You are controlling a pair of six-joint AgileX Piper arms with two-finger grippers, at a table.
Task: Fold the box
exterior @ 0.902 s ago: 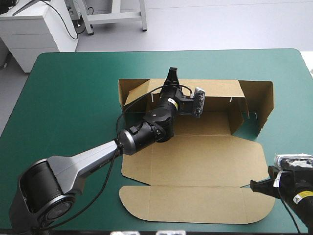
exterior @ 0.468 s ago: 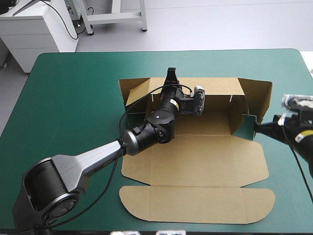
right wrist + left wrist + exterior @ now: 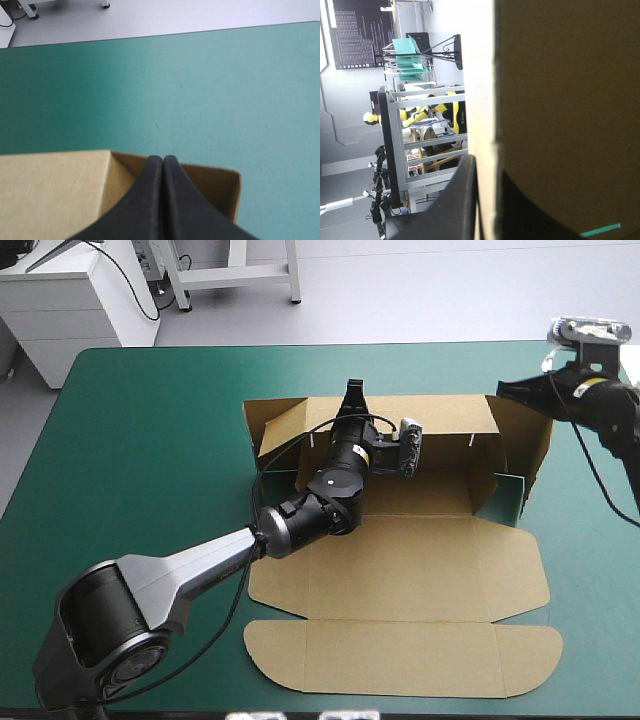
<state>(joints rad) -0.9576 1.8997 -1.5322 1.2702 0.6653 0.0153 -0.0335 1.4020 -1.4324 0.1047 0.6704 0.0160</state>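
Teal-green cover (image 3: 150, 440) lies bare along the table's left side, and the box (image 3: 400, 570) sits at mid-table as a half-raised brown sheet: its base and the rounded lid panel (image 3: 400, 655) lie flat toward the near edge, while the far wall (image 3: 450, 420) stands up. At the box's left end a side flap (image 3: 275, 425) leans loosely inward and nothing holds it, so any tug on the sheet could let it swing out of place. Next along, the left gripper (image 3: 352, 392) pinches the far wall's top edge, all but closed on the board; in the left wrist view one of its black fingers (image 3: 462, 200) presses against the board's face. That single pinch is the only hold on the box, so a pull or twist there would likely drag the whole sheet across the cover or crease the wall at its slots. Farther right, the right-end flap (image 3: 535, 445) stands open at an angle. The right gripper (image 3: 503, 390) hovers at that far right corner with its fingers pressed together, holding nothing. I judge the main risk lies here: a push from that narrow closed tip could slip off the flap's edge, buckle the board, or shove the box sideways against the left grip.
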